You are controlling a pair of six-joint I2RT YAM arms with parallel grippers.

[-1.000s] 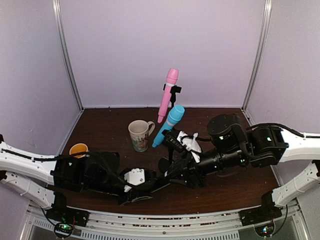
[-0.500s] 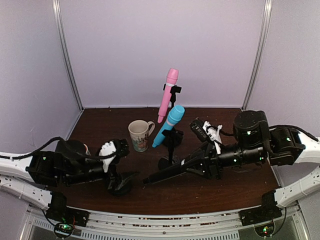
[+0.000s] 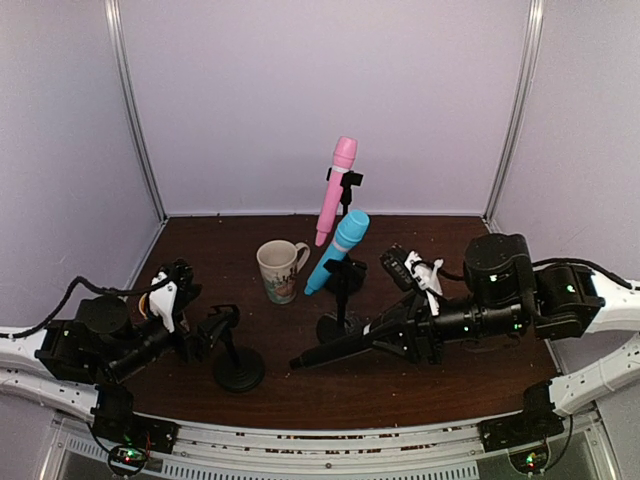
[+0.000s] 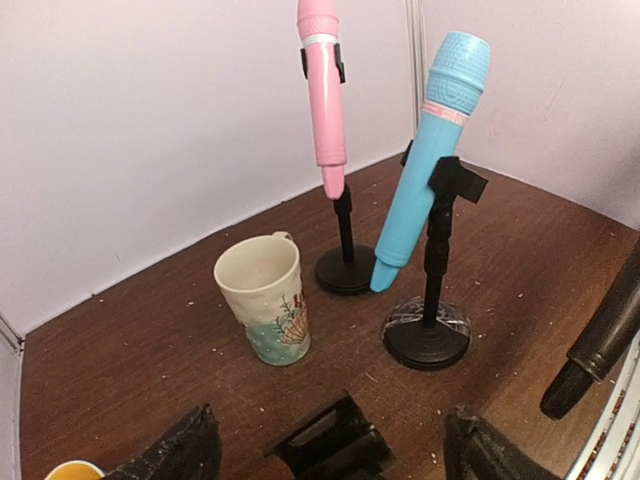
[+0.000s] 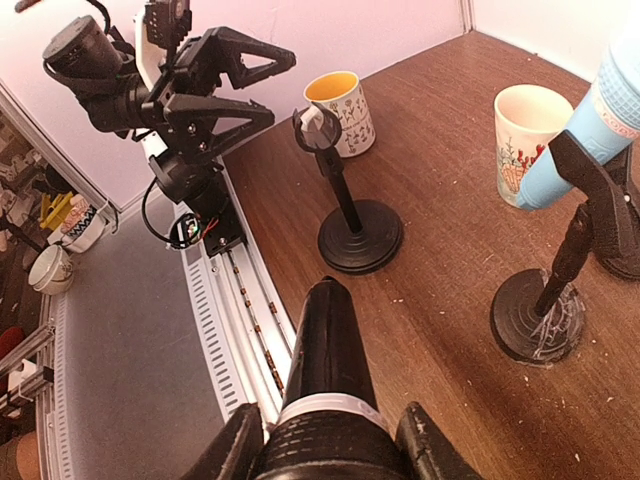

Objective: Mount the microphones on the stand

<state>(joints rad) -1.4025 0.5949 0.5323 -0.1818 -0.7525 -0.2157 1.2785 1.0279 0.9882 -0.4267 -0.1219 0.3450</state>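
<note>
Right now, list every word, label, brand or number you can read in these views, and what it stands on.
Nothing is legible.
Cream mug: a small red mark by the shell picture, too blurred to read.
Yellow-lined mug: drawn pattern only, no lettering.
Pink microphone, blue microphone, black microphone: no lettering visible.

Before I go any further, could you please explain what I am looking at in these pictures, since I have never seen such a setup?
Two robot arms sit at a brown table's near edge. One picture looks down from above and behind; the other two come from a camera on each wrist. The pink microphone and blue microphone are clipped in stands, beside a cream mug. A third stand in front is empty. The right pincer grips a black microphone; the left pincer is open, holding nothing.
</note>
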